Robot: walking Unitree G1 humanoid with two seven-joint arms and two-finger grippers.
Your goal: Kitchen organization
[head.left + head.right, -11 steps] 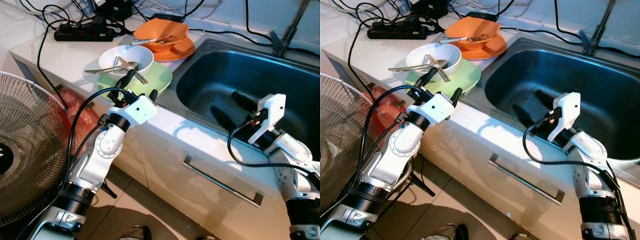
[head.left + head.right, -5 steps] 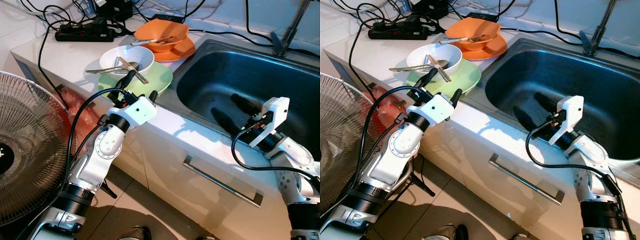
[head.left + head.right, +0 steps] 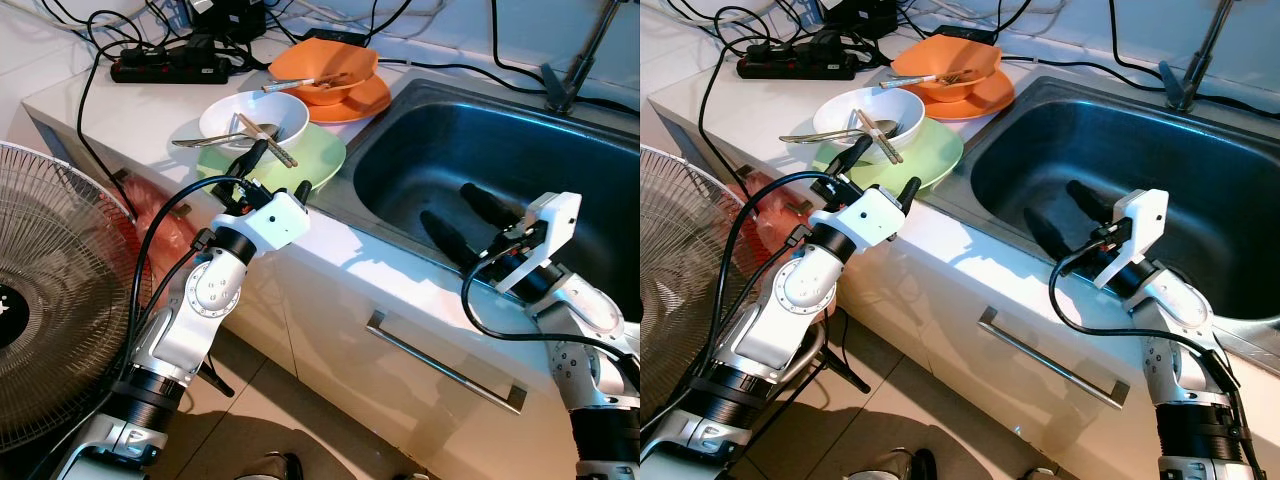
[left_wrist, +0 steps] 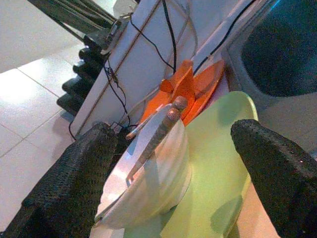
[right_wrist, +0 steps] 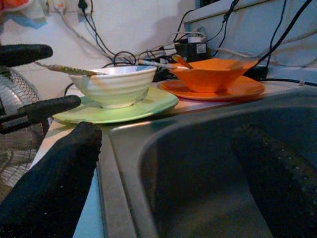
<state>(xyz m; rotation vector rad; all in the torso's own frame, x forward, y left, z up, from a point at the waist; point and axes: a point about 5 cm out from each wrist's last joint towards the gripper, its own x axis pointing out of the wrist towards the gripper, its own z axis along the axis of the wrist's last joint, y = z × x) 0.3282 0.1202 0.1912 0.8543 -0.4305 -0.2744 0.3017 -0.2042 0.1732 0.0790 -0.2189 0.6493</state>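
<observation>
Left wrist view: my left gripper (image 3: 279,170) is spread wide and empty, just short of the green plate (image 3: 318,160). The white bowl (image 3: 253,117) sits on that plate. Advance level and straddle the bowl rim. My right gripper (image 3: 465,217), open and empty, hangs over the sink (image 3: 420,130) beside the plate.

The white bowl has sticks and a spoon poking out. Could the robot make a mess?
Maybe. The left gripper is open beside the white bowl, so a finger could bump the chopsticks and spoon and flip them out. The bowl sits on a green plate near the counter edge, so a push might slide both.
</observation>
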